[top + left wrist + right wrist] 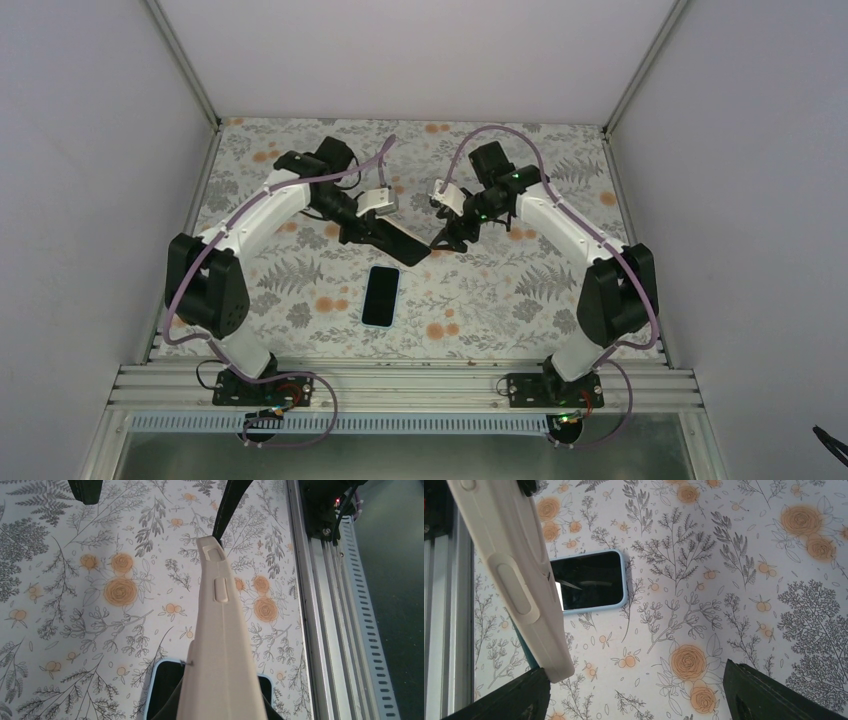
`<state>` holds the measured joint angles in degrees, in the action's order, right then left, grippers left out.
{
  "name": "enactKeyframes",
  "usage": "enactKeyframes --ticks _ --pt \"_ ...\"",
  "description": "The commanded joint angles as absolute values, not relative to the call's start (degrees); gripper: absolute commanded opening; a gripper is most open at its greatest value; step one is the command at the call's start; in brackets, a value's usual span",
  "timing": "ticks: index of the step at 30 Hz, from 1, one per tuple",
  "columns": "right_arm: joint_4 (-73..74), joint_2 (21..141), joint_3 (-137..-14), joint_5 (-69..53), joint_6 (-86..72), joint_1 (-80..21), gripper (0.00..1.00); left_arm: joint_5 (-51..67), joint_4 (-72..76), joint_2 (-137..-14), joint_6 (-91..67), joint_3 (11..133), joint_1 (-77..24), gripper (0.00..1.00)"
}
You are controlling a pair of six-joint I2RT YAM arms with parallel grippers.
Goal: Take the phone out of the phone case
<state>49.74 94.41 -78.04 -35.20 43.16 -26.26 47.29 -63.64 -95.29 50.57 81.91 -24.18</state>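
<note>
**Phone out, case in left claw**

Phone [381, 296] lies flat and screen-up, mid-worktop [520, 300] toward the near edge. Beyond it, left gripper [365, 232] clamps the cream case [400, 245], tilted, off the surface. Right gripper [441, 240] is spread wide beside the case's free corner.

The phone [381, 296] has a glossy black screen, the case [220, 645] is smooth matt cream plastic, the rail [325, 630] ribbed metal.
</note>
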Motion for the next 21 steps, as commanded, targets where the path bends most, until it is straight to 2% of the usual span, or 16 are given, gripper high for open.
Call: enactKeyframes --ticks 1,13,21 --pt "42.52 96.97 -79.76 -30.48 39.43 -27.78 0.88 60.67 -69.68 -96.73 56.32 85.91 -25.42 0.02" --pt "35.16 97.69 -79.73 -24.42 35.48 -31.13 0.87 64.54 -74.79 -97.92 60.6 88.88 -25.42 0.02" --pt "43.8 97.49 -84.83 -37.88 35.55 -34.09 0.86 63.52 -70.75 -98.49 57.34 88.98 -25.25 0.02"
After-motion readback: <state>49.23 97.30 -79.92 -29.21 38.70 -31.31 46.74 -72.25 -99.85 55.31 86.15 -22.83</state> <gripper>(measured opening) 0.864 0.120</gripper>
